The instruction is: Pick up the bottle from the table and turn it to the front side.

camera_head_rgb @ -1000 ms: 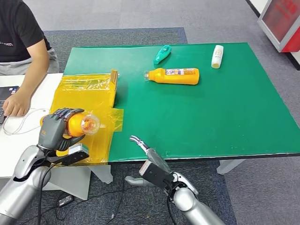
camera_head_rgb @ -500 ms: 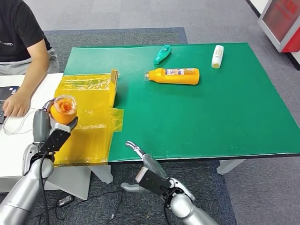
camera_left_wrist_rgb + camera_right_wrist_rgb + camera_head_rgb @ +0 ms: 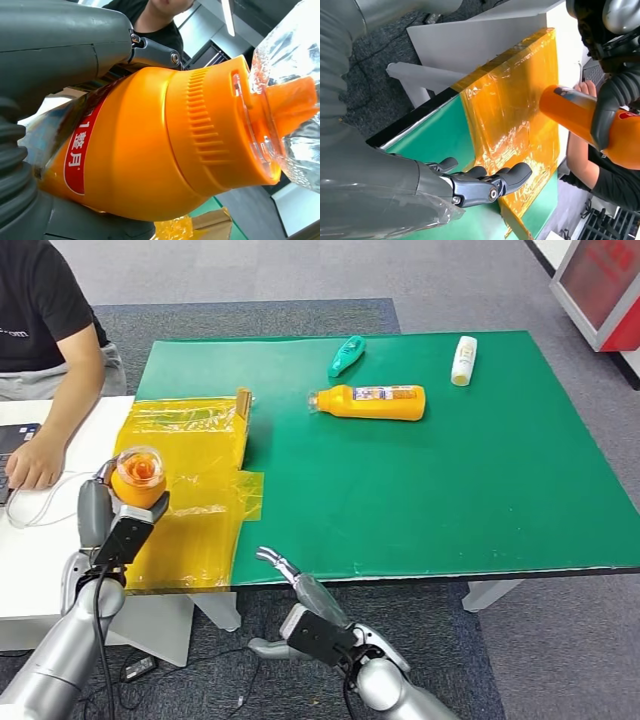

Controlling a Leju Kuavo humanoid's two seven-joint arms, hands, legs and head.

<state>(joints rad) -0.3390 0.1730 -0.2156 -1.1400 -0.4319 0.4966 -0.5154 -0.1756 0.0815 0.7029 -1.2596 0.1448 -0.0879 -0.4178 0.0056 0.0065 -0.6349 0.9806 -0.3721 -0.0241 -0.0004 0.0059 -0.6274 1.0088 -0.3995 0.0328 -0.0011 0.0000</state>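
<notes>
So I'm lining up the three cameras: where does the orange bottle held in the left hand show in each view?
Head view: orange bottle at left, clear cap towards the camera, in the left robot hand.
Left wrist view: close up, across the middle.
Right wrist view: at the right edge.
Shared landmark: the yellow film.

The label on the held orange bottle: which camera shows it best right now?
Left wrist view: the held orange bottle fills the frame and its red label is readable. Head view shows the bottle cap-up in the left robot hand, label hidden. Right wrist view shows its body from afar.
</notes>
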